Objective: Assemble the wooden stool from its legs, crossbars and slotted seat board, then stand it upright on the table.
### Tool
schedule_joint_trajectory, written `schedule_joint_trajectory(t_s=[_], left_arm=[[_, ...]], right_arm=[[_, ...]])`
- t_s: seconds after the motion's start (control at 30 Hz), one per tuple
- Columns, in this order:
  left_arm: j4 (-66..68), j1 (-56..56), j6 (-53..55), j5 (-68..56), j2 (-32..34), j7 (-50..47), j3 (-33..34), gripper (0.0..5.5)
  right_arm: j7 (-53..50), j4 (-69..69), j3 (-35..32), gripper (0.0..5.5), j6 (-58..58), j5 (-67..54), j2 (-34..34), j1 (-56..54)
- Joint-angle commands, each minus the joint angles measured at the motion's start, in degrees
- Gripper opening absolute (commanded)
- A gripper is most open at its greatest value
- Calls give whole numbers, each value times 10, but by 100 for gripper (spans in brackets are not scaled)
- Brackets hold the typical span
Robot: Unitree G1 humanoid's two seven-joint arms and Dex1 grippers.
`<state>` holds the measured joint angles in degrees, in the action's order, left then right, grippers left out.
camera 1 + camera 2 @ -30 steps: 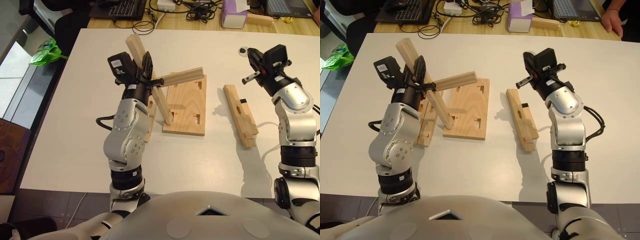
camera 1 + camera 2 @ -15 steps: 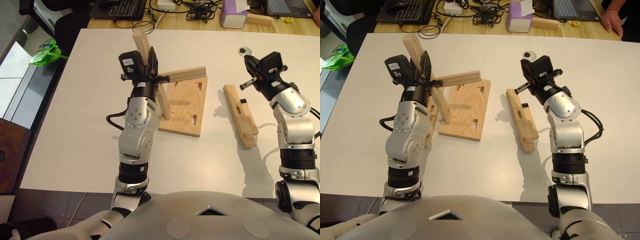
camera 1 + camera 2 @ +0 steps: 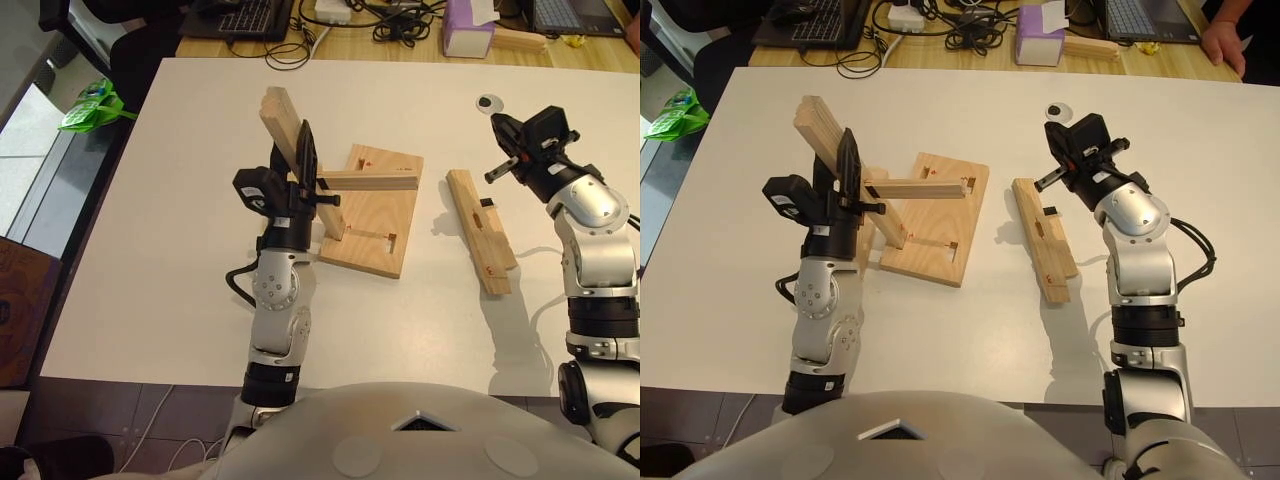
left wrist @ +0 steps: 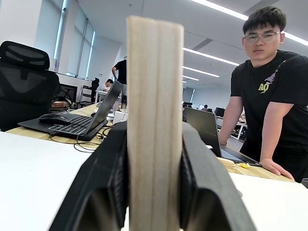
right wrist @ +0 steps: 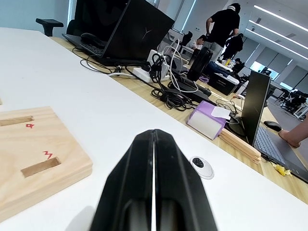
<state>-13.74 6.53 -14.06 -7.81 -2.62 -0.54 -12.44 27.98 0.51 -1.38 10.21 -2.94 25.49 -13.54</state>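
Left eye view: the seat board [image 3: 380, 228] lies flat on the table [image 3: 150, 280], with a loose leg piece [image 3: 482, 235] near it. The left gripper [image 3: 302, 155] clamps a leg [image 3: 280, 110] whose crossbar [image 3: 372, 181] reaches over the board. Farther back, the right gripper [image 3: 505, 140] is closed on nothing. Assembly looks barely begun; only the held leg is nearly upright.

Left gripper [image 3: 300, 152], jaws clamped on tilted leg [image 3: 282, 115], at 9 o'clock of board [image 3: 378, 215]. Crossbar [image 3: 372, 181] runs from leg toward 3 o'clock, over board. Second leg [image 3: 482, 232] flat on table [image 3: 150, 250], 3 o'clock of board. Right gripper [image 3: 503, 135] at its 1 o'clock, apart.
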Motion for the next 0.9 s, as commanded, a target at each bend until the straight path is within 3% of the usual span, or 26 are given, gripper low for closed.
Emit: schedule_joint_trajectory(t_s=[0.03,0.37,0.5,0.7,0.9], left_arm=[[31,6,4,32,-2,18,-29,102],[68,17,-10,10,-9,34,-5,102],[84,24,-74,-6,-11,57,-9,102],[94,18,-33,74,14,43,-25,102],[120,29,-54,-7,-11,48,3,102]], right_arm=[[-4,-8,-5,0,-9,1,4,-6],[-17,-11,-8,0,-18,-5,-2,-5],[-14,-15,-9,0,-25,-8,0,-12],[-13,-14,-10,0,-29,-6,0,-10],[-11,-18,-9,0,-31,-5,1,-17]])
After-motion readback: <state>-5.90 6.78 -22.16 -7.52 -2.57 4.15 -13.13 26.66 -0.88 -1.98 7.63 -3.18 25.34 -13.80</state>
